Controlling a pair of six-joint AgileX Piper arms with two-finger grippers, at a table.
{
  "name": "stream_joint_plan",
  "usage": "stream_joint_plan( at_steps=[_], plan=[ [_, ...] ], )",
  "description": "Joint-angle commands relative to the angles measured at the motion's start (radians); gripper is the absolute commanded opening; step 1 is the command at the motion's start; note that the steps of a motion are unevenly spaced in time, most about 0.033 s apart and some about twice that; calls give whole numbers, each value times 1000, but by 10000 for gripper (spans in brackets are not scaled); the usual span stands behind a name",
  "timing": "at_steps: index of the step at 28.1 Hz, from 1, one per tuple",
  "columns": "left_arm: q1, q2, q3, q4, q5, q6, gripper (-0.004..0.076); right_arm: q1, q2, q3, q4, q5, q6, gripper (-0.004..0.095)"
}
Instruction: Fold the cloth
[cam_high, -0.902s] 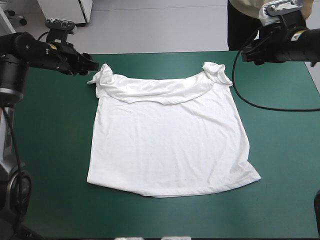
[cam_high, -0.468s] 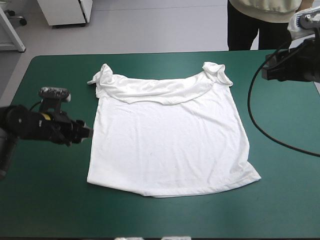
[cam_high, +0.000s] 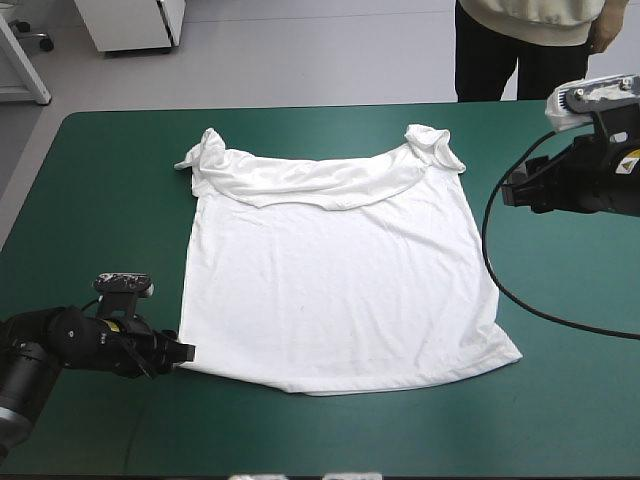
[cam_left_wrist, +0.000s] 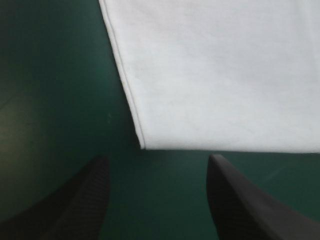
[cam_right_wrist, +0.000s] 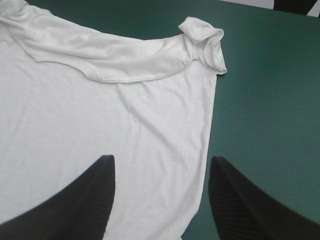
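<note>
The left gripper (cam_high: 185, 352) sits low at the T-shirt's (cam_high: 335, 300) near left corner (cam_left_wrist: 141, 145). Its black fingers stand apart with nothing between them, and the corner lies just ahead of the gap, not yet touched. From that corner the T-shirt spreads flat and mostly smooth over the middle of the teal-green table (cam_high: 100, 200), with its near hem running to a slightly lifted near right corner.

Farther along, the right gripper (cam_high: 510, 192) hangs beside the T-shirt's right edge, clear of the fabric. Its fingers are also wide apart and empty, and its wrist view looks down on that edge.

At the T-shirt's far end, the collar part lies turned down over the body as a folded band (cam_high: 320, 180), with the sleeves bunched at both far corners.

So one fold looks made. The rest is judged still to come, beginning with a grasp on the near corners.
</note>
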Motion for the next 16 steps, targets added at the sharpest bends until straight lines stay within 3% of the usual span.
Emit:
stream_joint_plan(
  at_steps=[1,11,16],
  plan=[
    [0,11,29,-18,-94,8,417,-7,-28,23,19,-19,-9,517],
    [0,240,77,-51,-251,93,417,-7,-28,84,19,-41,-9,509],
    [-20,362,77,-74,-220,137,415,-7,-28,84,9,-24,-9,509]
  ],
)
